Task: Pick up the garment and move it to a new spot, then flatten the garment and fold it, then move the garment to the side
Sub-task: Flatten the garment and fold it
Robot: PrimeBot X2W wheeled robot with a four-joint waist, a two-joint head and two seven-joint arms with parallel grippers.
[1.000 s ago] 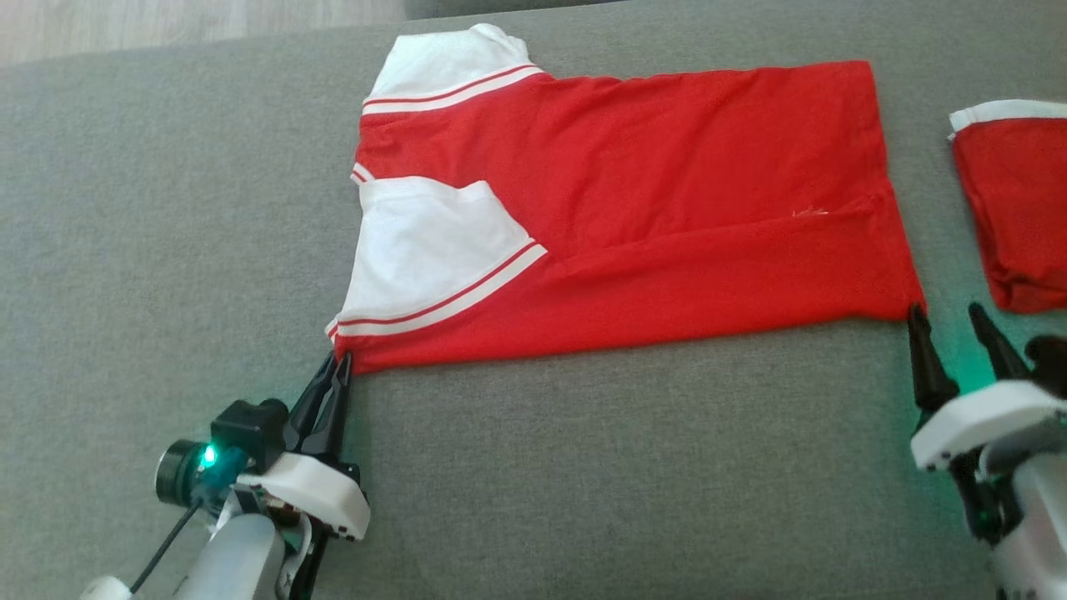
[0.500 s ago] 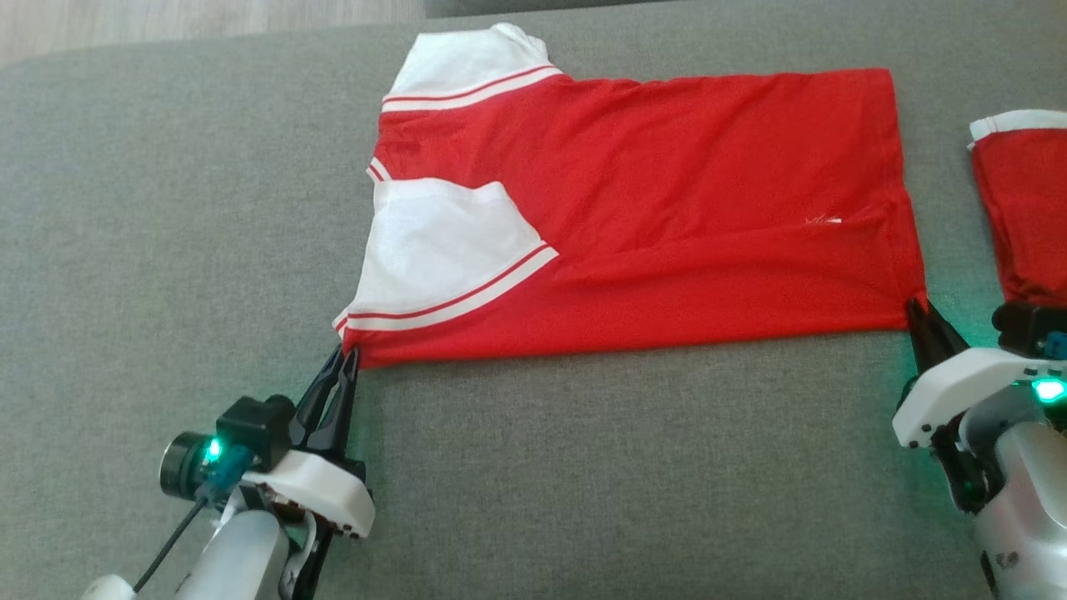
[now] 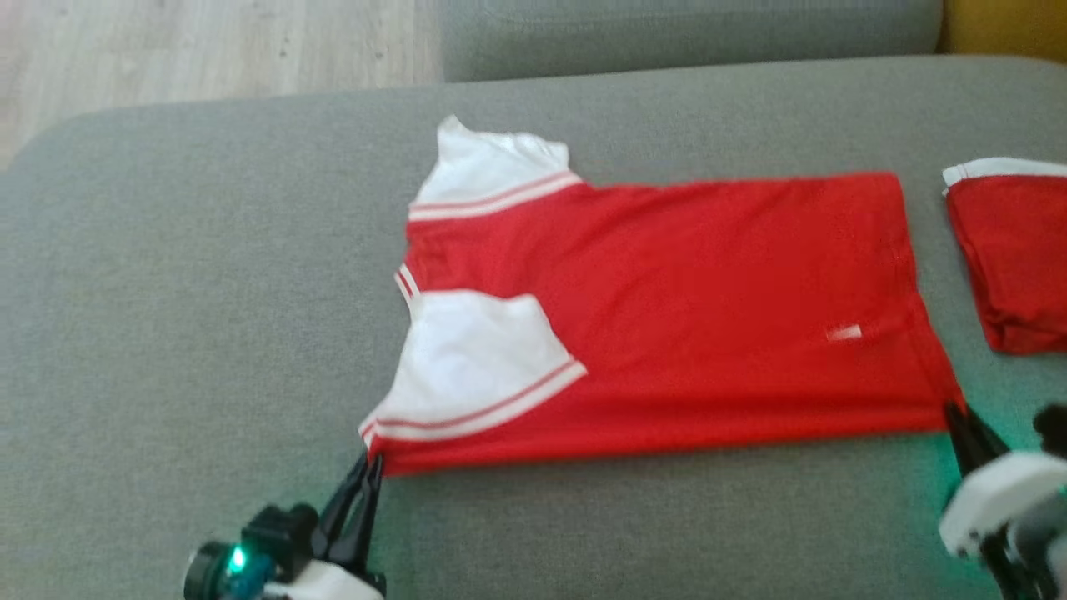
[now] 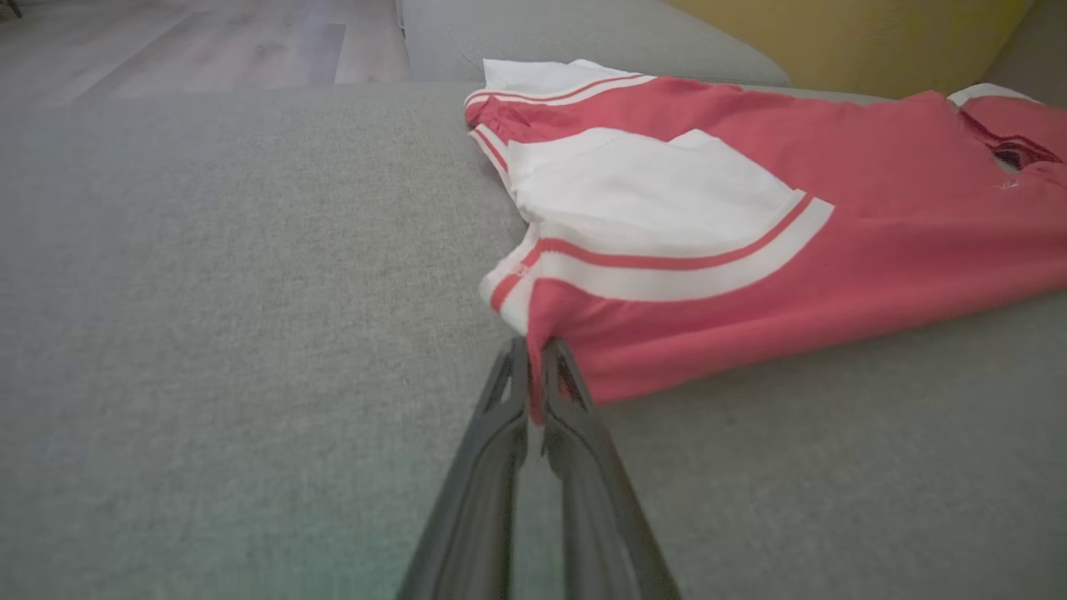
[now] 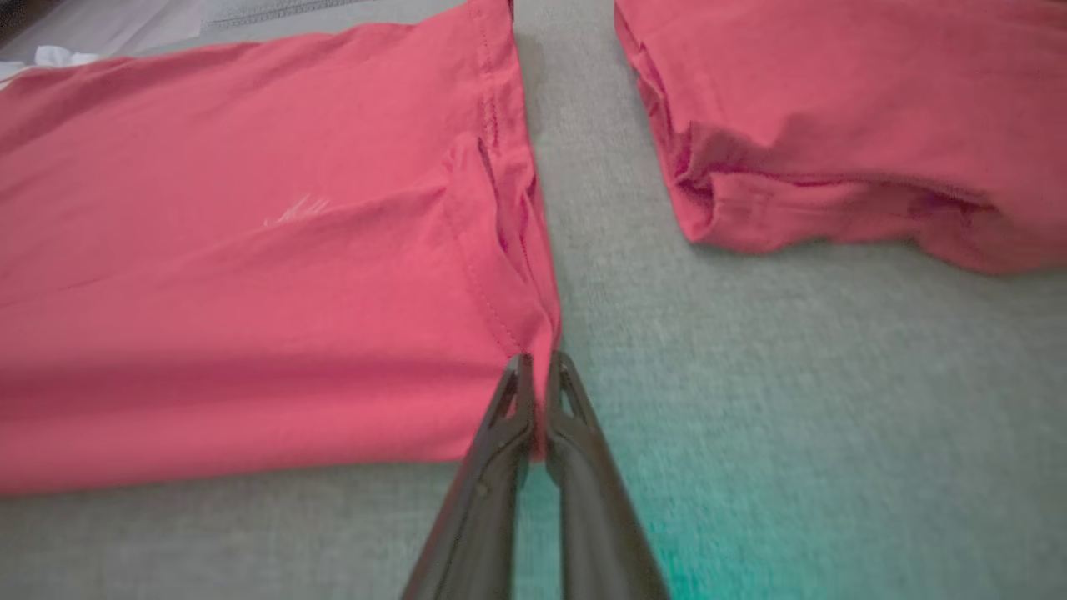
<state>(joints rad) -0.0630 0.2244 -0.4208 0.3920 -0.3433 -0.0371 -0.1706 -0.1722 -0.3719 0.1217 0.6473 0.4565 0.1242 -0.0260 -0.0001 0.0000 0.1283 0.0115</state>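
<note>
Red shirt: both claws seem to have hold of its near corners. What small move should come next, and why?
Probably lift both corners together and carry the near edge over toward the far edge. The left claw and right claw are shut on a near corner of the red and white shirt, which lies flat on the grey cushion with its near sleeve folded in.

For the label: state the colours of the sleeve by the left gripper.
Sleeve: white with a thin red stripe; best in left wrist view.
</note>
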